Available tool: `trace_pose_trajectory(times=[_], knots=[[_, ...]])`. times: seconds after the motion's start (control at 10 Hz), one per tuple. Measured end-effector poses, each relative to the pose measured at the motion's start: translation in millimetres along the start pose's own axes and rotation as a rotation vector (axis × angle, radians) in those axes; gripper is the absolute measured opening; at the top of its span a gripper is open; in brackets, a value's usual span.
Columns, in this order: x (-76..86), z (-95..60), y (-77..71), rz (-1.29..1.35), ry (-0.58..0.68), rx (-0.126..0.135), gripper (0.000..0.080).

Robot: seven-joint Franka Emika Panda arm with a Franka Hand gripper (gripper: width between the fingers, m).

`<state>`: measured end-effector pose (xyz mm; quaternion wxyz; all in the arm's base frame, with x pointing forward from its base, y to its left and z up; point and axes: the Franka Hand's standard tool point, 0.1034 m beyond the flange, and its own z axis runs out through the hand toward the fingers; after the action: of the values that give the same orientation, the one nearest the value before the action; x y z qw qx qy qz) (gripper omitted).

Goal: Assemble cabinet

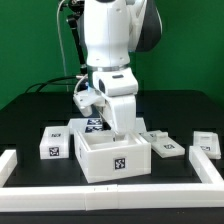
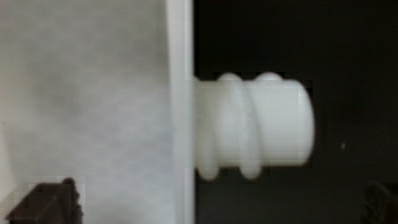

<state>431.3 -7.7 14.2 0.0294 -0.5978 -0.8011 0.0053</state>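
Robotics lab test bench, black desk (image 1: 40,105) before a plain green backdrop (image 1: 25,40), white robot arm (image 1: 112,40) over the desk's middle, white border rail (image 1: 120,190) along the front edge, cabinet (image 1: 113,155) and small white parts (image 1: 53,145) bearing printed black-and-white fiducial tags, cables (image 1: 50,85) toward the back corner on the exterior view's left.

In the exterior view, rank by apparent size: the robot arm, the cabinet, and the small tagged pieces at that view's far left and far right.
1. robot arm, clearly largest.
2. cabinet.
3. tagged piece at the exterior view's left and tagged piece at the exterior view's right: near alike, not ranked.
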Motion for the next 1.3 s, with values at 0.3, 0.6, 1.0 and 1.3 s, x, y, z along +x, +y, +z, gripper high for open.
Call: trace_pose_trajectory(times=[0.3, 0.6, 1.0, 1.3], knots=[[0.8, 0.5, 2.5, 0.035, 0.000, -0.001, 0.0674], [-0.3, 1.1, 1.5, 0.041, 0.001, 0.001, 0.0401], [-1.1, 0.6, 2.1, 0.045, 0.000, -0.003, 0.0035], [-1.2, 0.6, 2.1, 0.045, 0.000, -0.003, 0.0035]])
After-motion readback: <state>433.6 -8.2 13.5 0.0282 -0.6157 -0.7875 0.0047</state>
